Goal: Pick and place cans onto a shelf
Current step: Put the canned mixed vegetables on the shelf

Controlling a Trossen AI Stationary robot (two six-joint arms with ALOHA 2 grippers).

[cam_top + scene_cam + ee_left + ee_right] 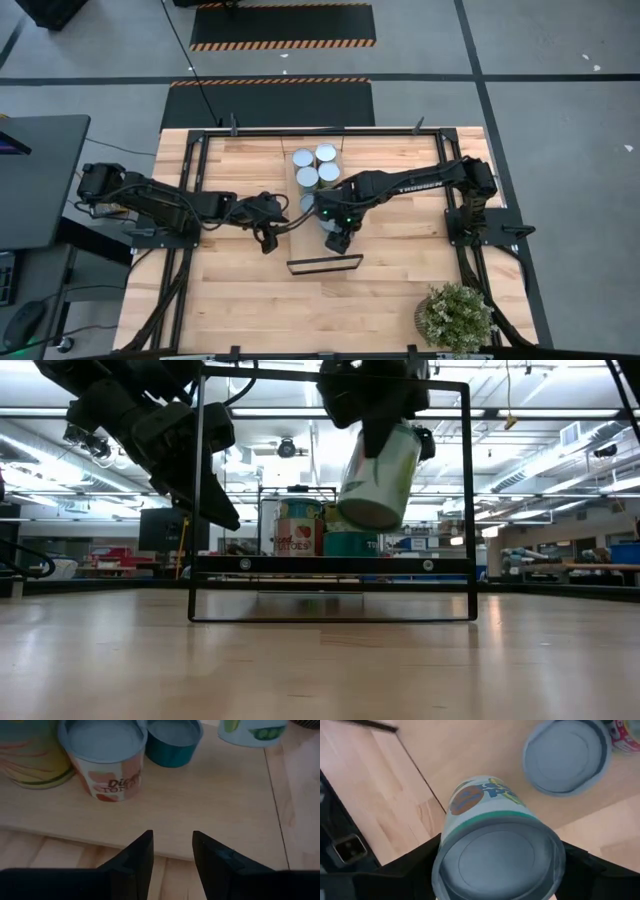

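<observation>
The shelf (pixel 308 243) is a light-wood board with a black frame (pixel 468 500) at its near end. Several cans (pixel 317 166) stand upright on its far part. In the left wrist view they show as a tomato can (pixel 107 757), a teal can (pixel 172 740) and others. My right gripper (pixel 385 420) is shut on a white can with a green band (pixel 380 475), held above the shelf's near part. My left gripper (pixel 172 852) is open and empty, just left of the shelf's edge (pixel 125 837), its fingers pointing toward the cans. My right gripper pinches the white can's round sides (pixel 445 845) between its two fingers, at the upper end near the rim. The fingers come from above, slanting down. The can hangs tilted below them, its lower end (pixel 365 515) clear of the shelf.
One more can (pixel 567 755) stands on the shelf just beyond the held can. A potted plant (pixel 455 315) stands at the table's near right corner. Bare planked tabletop (pixel 250 300) lies on both sides of the shelf.
</observation>
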